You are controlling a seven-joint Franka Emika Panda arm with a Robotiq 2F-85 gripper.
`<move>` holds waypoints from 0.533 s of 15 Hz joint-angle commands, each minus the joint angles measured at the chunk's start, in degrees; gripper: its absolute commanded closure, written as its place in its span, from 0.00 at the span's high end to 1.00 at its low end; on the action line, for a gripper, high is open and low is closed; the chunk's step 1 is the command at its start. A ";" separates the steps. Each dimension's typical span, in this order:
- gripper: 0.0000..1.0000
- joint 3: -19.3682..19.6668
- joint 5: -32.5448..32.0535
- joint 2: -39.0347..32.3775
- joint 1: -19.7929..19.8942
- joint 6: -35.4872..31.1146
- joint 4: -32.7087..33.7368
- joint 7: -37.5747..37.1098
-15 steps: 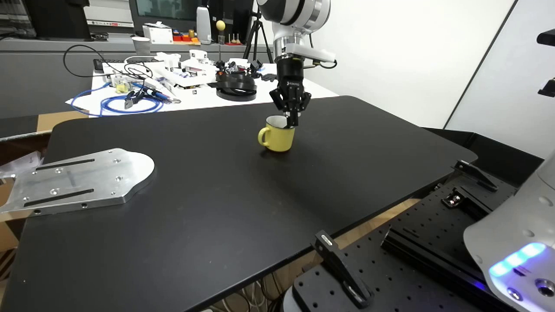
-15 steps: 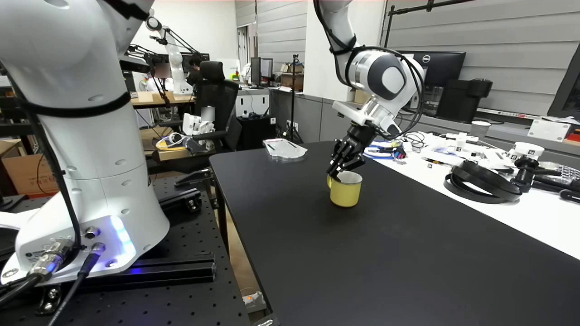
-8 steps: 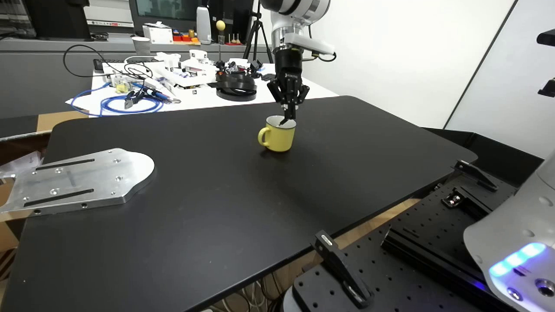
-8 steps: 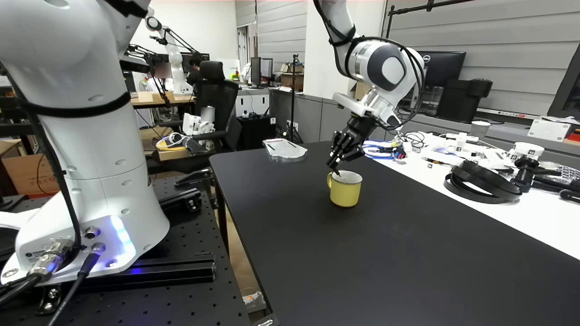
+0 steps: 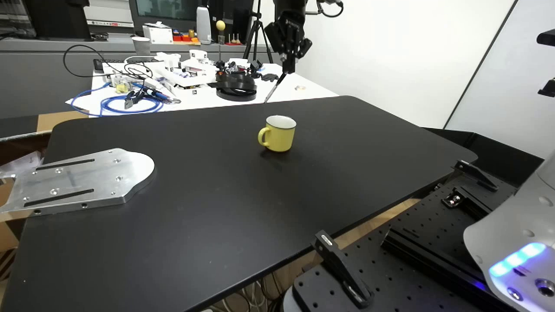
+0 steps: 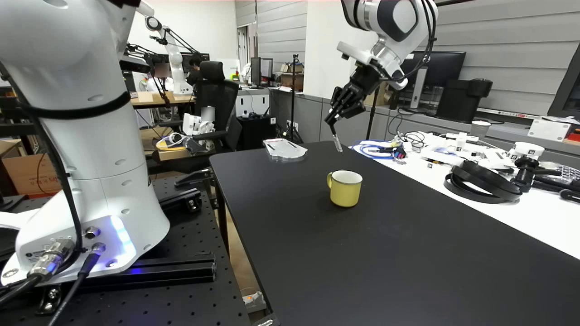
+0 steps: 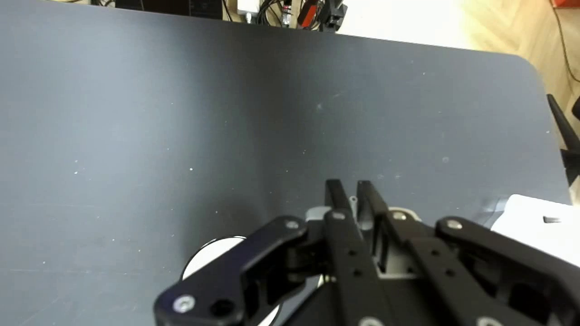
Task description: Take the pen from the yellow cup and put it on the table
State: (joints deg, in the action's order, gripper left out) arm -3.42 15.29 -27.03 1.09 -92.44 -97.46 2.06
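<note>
The pincer (image 7: 350, 194) is clamped on the pen (image 6: 337, 143), whose gripped end I can hardly make out; it slants down in the air, apart from the yellow cup (image 6: 345, 194). In the wrist view the pincer hides part of that cup, upright on the bench (image 6: 408, 262). Broad black surface surrounds it, a metal plate (image 5: 82, 180) lying at one edge.

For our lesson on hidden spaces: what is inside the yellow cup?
In both exterior views, the yellow cup shows a pale inner wall; its near side hides the bottom. In the wrist view, the gripper covers much of the cup's mouth. The pen is outside, gripped.
</note>
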 commanded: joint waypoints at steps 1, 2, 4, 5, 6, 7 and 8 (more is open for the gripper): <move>0.03 -0.44 0.63 4.58 -0.88 0.77 -0.81 1.95; 0.03 -0.66 -0.27 6.28 -1.68 -1.64 -2.73 3.04; 0.03 -1.40 -1.56 9.31 -3.36 -7.60 -7.24 5.04; 0.03 -1.79 -1.94 10.68 -4.22 -11.54 -9.70 5.69; 0.03 -2.32 -2.85 11.91 -5.21 -15.44 -12.35 6.12; 0.03 -2.80 -3.33 13.09 -6.11 -19.75 -15.07 6.29; 0.03 -3.29 -4.27 14.12 -7.03 -24.17 -17.81 6.07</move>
State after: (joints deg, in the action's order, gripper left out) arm -5.72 13.29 -18.25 -3.88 -106.52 -106.02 7.39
